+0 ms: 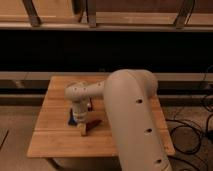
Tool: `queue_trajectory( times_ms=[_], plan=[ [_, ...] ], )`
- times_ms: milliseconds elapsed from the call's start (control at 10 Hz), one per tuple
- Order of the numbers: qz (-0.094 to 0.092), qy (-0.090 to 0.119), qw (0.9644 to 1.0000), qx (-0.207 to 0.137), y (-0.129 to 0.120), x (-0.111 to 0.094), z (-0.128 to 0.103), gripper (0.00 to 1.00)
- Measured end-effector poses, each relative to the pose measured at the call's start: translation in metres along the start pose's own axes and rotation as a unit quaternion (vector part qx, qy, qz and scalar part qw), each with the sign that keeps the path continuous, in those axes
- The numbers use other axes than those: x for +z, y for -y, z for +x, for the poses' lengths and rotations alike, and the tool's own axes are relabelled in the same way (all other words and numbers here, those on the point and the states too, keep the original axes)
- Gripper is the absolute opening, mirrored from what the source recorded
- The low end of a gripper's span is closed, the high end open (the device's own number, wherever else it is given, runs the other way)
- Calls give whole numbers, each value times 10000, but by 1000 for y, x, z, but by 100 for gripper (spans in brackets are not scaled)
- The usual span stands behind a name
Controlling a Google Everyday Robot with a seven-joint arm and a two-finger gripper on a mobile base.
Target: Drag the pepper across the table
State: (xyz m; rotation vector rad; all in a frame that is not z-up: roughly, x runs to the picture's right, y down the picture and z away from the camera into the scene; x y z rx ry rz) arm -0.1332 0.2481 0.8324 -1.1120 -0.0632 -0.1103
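A light wooden tabletop of lengthwise planks is seen from above, and much of its right side is covered by a large cream-coloured robot arm that reaches in from the lower right. The arm's wrist is bent downward over the middle of the tabletop, and the gripper is pointed down at the planks, slightly toward the near edge. One pale finger tip is seen touching, or almost touching, the wood. The opening between the fingers cannot be told, since the wrist housing hides most of them.

The small dark reddish-brown, elongated pepper is found lying on the tabletop just to the right of the gripper tip, close to the centre and angled toward the far right corner. It appears to be in contact with the gripper, though whether it is clamped or only pressed against cannot be told. A flat blue rectangular pad is partly hidden behind the wrist, on the left side of the gripper.
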Motion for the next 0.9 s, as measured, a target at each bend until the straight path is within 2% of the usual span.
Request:
queue_trajectory(
  times_ms=[100,600,700,900],
  plan=[
    [2,1,10000,1,0,0,0,20],
    [14,-7,10000,3,2,0,0,73],
    [19,-5,10000,4,2,0,0,78],
    [6,-10,10000,13,1,0,1,80]
  ],
)
